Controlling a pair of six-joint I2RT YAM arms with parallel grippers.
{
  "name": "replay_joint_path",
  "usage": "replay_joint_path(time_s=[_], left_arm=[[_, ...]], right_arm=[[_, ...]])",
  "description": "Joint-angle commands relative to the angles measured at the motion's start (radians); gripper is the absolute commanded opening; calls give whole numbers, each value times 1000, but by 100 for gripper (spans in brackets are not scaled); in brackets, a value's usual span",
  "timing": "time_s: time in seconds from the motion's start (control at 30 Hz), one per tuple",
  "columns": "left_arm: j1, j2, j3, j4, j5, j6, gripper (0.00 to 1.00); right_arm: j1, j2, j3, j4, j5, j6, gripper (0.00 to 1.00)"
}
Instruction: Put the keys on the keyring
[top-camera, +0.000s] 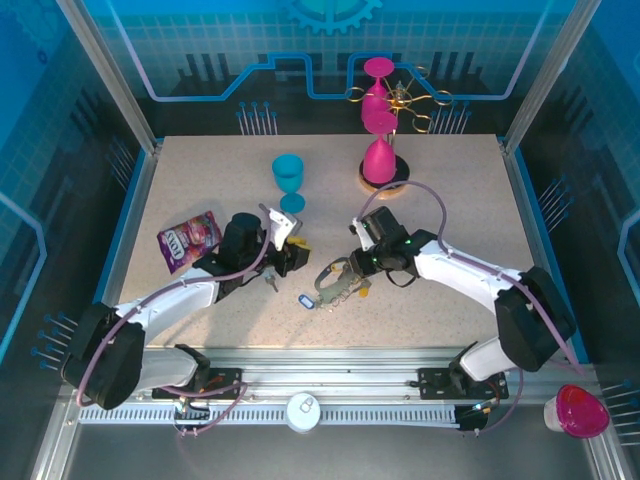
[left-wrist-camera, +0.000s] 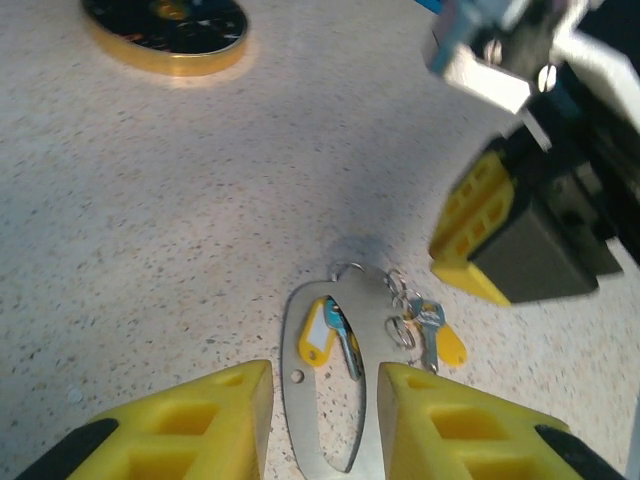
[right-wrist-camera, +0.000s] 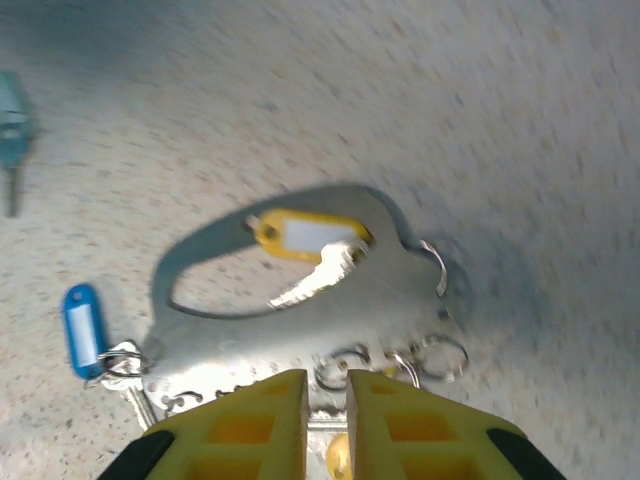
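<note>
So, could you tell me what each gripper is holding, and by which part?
Left gripper: nothing, part open in the air, away from the keyring. Right gripper: nearly shut at its ring edge; grip unclear.

White arms (top-camera: 470, 272), yellow pincer pads (left-wrist-camera: 200, 425)

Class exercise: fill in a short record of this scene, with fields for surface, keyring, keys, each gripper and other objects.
surface: speckled beige table
keyring: grey oval loop with small rings, flat on the table
keys: yellow-tagged key in the loop's opening; blue tag at one end; loose key apart
left gripper: open, fingers in the air left of the keyring
right gripper: nearly shut, over the loop's ringed edge
others: blue goblet, purple packet, pink stand
</note>
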Motion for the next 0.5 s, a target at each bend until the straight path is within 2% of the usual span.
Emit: replay_joint_path(time_s=[0.0, 0.17, 0.47], left_arm=[[-14, 14, 26, 38, -127, -185, 33], [-15, -1, 22, 41, -237, -248, 34], [-14, -29, 10, 40, -266, -236, 35]], right_arm=[[22, 62, 59, -153, 84, 194, 22], [99, 164, 130, -209, 193, 288, 28], [168, 319, 269, -303, 278, 347, 33]])
